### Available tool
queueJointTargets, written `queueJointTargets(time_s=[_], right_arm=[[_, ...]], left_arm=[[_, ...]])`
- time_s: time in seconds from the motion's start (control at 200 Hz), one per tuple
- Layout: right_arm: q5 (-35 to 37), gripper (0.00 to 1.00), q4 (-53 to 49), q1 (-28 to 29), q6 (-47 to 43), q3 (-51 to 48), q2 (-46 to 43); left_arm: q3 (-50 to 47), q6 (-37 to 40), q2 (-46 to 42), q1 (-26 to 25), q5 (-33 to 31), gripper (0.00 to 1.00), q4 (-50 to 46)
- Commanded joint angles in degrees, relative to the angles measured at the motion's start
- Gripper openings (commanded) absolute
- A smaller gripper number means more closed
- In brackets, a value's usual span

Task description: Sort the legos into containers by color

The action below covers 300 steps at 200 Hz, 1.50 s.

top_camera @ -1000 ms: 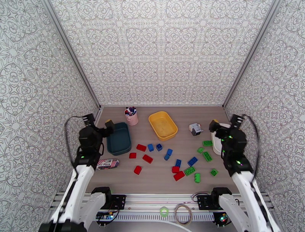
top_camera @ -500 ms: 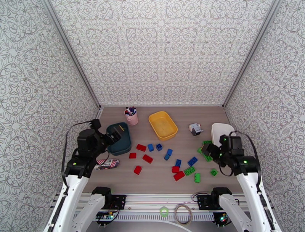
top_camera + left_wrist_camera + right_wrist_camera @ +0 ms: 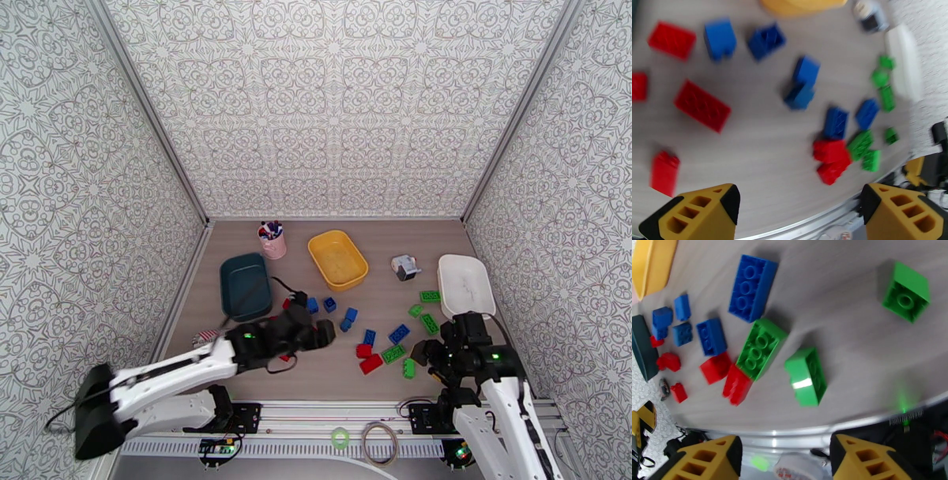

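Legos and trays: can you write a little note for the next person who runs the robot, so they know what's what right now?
Left gripper: open, holding nothing, by the red legos and blue legos.
Right gripper: open, holding nothing, close to a green lego near the front table edge.
Trays: the teal tray, yellow tray and white tray all look empty.
Done: nothing sorted yet.
Left: every lego lies loose on the table; each colour needs its own tray.
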Motion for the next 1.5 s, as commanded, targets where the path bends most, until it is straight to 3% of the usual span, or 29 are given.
queueJointTargets(time_s=[0.0, 0.23, 0.45, 1.01, 1.495], right_arm=[[0.2, 0.63, -1.4, 0.8, 0.3, -3.6, 0.1], [2.6, 0.59, 4.3, 4.2, 1.2, -4.2, 6.7], [7.8, 0.58, 7.2, 9.4, 3.6, -3.0, 12.4], [8.9, 0.58, 14.6, 16.1, 5.2, -1.5, 22.8], [13.3, 0.54, 17.5, 18.1, 6.1, -0.3, 30.4]], left_arm=[[5.3, -2.8, 5.9, -3.0, -3.1, 0.88, 3.1], [8.8, -2.6, 12.9, -3.0, -0.3, 0.88, 6.9], [7.8, -2.7, 12.1, 0.0, 1.1, 0.88, 7.6], [4.4, -3.6, 10.2, 2.9, 2.2, 0.88, 8.7], [5.9, -3.4, 11.9, 3.2, 2.8, 0.87, 8.0]])
